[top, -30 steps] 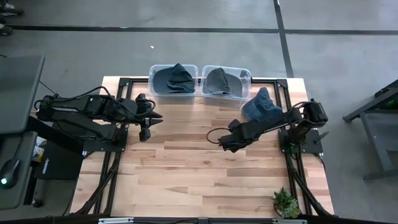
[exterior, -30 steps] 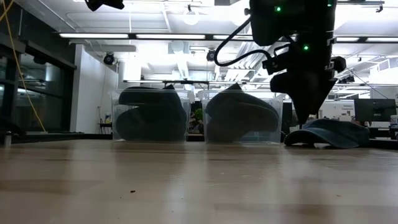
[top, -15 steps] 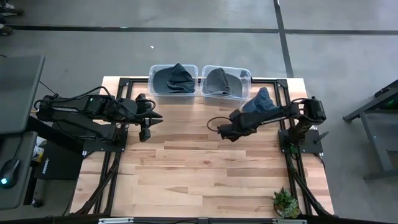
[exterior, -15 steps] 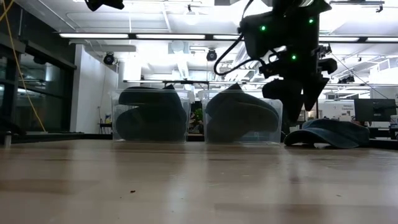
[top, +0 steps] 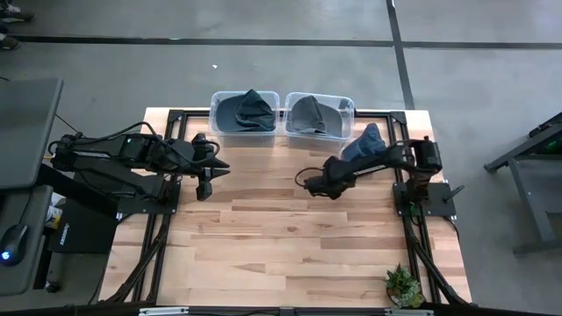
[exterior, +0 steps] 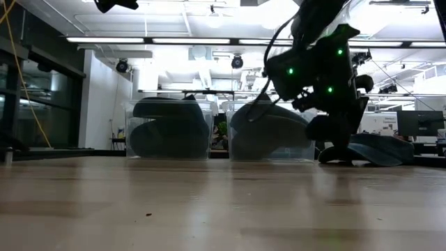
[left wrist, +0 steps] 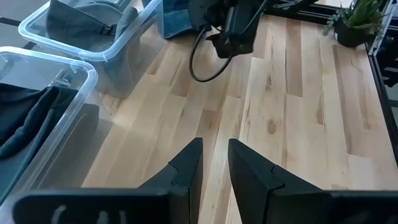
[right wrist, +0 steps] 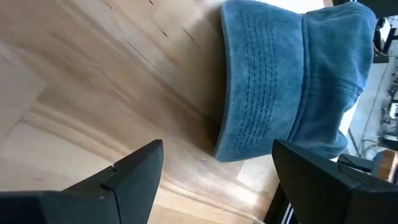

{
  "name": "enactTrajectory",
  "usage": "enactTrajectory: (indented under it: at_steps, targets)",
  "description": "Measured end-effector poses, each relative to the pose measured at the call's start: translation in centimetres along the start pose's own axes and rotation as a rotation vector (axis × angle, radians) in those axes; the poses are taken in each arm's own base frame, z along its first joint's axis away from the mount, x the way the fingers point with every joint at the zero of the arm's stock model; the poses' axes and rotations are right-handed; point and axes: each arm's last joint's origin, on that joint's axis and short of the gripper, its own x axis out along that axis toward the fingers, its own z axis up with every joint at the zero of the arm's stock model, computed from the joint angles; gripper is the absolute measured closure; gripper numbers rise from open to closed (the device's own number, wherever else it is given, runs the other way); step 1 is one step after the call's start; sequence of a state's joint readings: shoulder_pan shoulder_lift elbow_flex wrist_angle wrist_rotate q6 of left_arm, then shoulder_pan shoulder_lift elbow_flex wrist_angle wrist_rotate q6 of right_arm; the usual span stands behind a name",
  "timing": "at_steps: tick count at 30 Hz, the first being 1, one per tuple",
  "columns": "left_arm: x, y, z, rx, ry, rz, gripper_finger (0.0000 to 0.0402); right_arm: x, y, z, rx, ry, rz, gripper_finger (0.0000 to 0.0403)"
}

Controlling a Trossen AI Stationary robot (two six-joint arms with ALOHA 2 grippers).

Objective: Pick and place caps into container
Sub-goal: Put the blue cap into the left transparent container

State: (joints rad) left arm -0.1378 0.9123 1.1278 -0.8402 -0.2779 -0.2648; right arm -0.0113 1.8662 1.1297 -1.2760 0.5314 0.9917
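One denim-blue cap [top: 369, 142] lies on its brim and crown at the table's far right, also in the low view [exterior: 380, 150]. My right gripper [right wrist: 217, 171] is open wide, low over the table just left of that cap [right wrist: 280, 81], slanting down toward it without touching; it also shows from above [top: 320, 185]. A dark cap [top: 252, 110] fills the left bin and a grey cap [top: 307, 114] the right bin. My left gripper [left wrist: 214, 162] waits at the table's left with a narrow gap between its fingers [top: 211, 175].
Two clear plastic bins [top: 213, 112] [top: 351, 107] stand side by side at the far edge, left of the loose cap. A small potted plant [top: 402, 285] sits at the near right corner. Bare wood stretches across the middle and near side.
My right gripper has come down slightly, still low over the table, shifting a little toward the far edge and the loose cap. It has tipped a little, still at a slant. The cap has stayed where it was.
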Motion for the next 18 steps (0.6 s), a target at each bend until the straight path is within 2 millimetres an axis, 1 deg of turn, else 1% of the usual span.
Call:
enactTrajectory:
  at_steps: [5, 11, 16, 18]
  targets:
    - [0.0, 0.0, 0.0, -0.004, 0.0, 0.0, 0.0328, 0.8, 0.5, 0.2, -0.011, 0.007, -0.033, 0.0107]
    - [0.0, 0.0, 0.0, -0.016, 0.001, -0.002, 0.0328, 2.1, 1.0, 0.7, -0.022, 0.026, -0.086, 0.0107]
    - [0.0, 0.0, 0.0, -0.029, 0.002, -0.007, 0.0328, 3.0, 0.7, 1.0, -0.021, 0.035, -0.129, 0.0107]
    - [0.0, 0.0, 0.0, -0.032, 0.002, -0.007, 0.0328, 3.6, 0.4, 0.7, -0.027, 0.058, -0.145, 0.0107]
